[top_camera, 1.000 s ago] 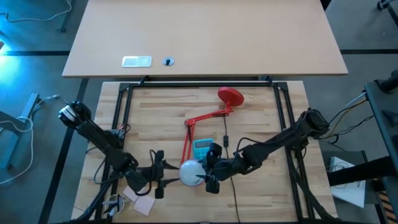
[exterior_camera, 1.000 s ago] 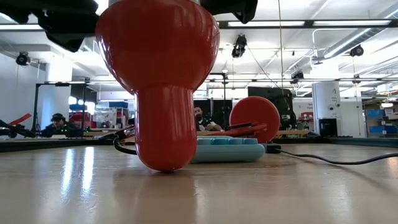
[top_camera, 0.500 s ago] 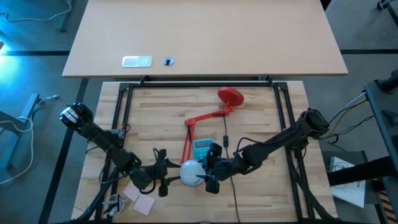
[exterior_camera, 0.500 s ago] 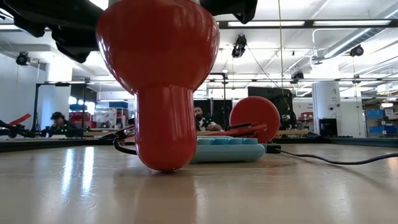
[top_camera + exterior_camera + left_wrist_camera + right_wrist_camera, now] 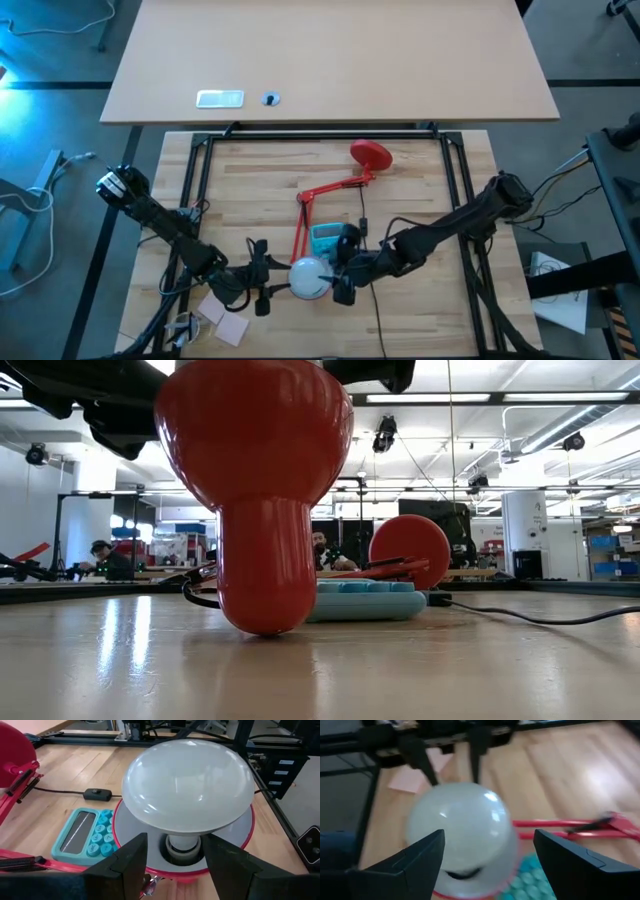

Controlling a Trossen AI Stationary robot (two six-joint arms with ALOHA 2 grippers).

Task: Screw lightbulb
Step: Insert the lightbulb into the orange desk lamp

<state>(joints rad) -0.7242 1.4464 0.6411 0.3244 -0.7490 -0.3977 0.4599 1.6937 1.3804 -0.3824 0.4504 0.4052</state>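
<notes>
Now both hands spread wide, left hand [image 5: 262, 290] and right hand [image 5: 342, 271] flanking the lightbulb [image 5: 308, 278], neither visibly gripping.

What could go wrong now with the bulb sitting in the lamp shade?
The lightbulb sits in the red shade, its neck barely seated, so it may cross-thread. Both open end effectors, left and right, flank it without gripping; a nudge could tip the shade, which stands on its narrow end.

lightbulb [image 5: 189, 785]: white dome up; neck in red shade's socket, seemingly seated; table's near edge
</notes>
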